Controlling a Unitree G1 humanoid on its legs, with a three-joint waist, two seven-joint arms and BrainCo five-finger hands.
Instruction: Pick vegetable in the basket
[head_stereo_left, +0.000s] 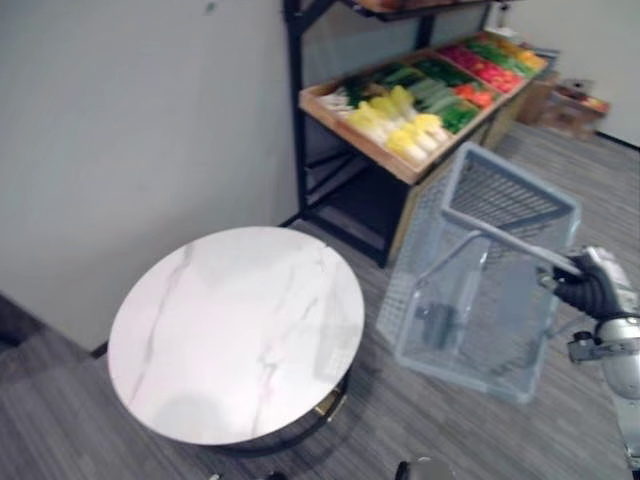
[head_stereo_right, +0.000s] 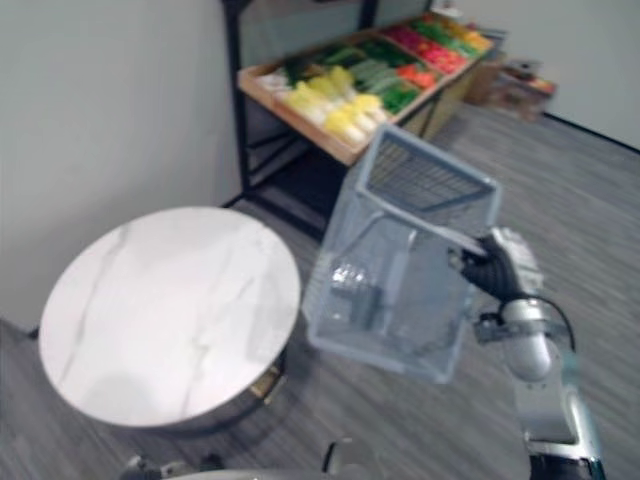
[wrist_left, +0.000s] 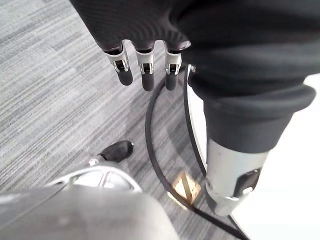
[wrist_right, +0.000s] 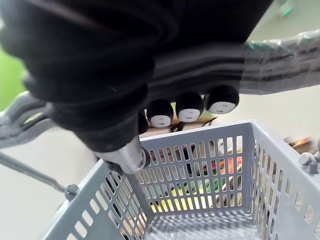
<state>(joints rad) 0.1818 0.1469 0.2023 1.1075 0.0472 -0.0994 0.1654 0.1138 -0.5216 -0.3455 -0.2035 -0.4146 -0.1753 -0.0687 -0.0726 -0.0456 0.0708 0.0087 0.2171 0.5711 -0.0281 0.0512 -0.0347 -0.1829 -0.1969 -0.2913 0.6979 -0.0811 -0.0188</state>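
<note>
A grey mesh shopping basket (head_stereo_left: 480, 270) hangs tilted in the air to the right of the round table. My right hand (head_stereo_left: 592, 285) is shut on its handle (head_stereo_left: 510, 240). In the right wrist view its fingertips (wrist_right: 190, 107) curl round the handle bar (wrist_right: 280, 50) above the basket (wrist_right: 200, 175). Yellow, green and red vegetables (head_stereo_left: 410, 110) lie in rows on a sloping wooden shelf beyond the basket, apart from it. My left hand (wrist_left: 145, 65) hangs over the carpet with straight fingers and holds nothing.
A round white marble table (head_stereo_left: 235, 330) stands at the left, close to the basket's near side. The black shelf frame (head_stereo_left: 295, 120) rises by the pale wall. Cardboard boxes (head_stereo_left: 575, 105) sit on the grey carpet at the far right.
</note>
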